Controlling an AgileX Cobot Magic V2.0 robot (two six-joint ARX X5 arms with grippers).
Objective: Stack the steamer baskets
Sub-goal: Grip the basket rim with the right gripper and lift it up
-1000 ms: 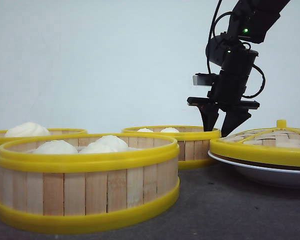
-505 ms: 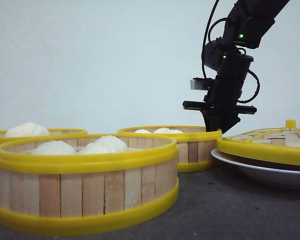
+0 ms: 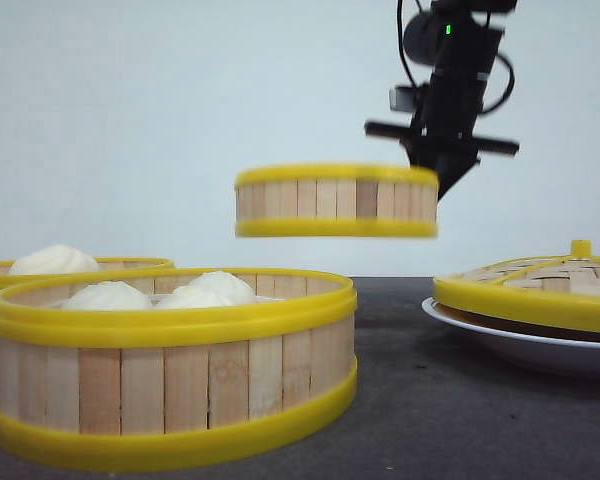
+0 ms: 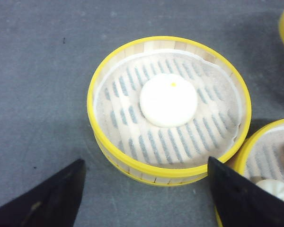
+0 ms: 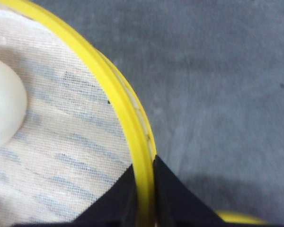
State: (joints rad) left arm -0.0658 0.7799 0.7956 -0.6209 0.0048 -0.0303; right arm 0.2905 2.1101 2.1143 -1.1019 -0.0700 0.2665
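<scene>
The right end effector (image 3: 432,180) is clamped on the rim of one steamer basket (image 3: 336,200), held level in the air above the tabletop (image 3: 430,400). It should be kept level and centred over the near basket (image 3: 170,350) before lowering. The left end effector (image 4: 142,198) is spread apart over the single-bun basket (image 4: 168,109).

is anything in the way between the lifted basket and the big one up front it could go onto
Nothing visible. The lifted basket, pinched at its rim by the right claw, hangs in open air above and behind the front basket, whose top holds only buns.
</scene>
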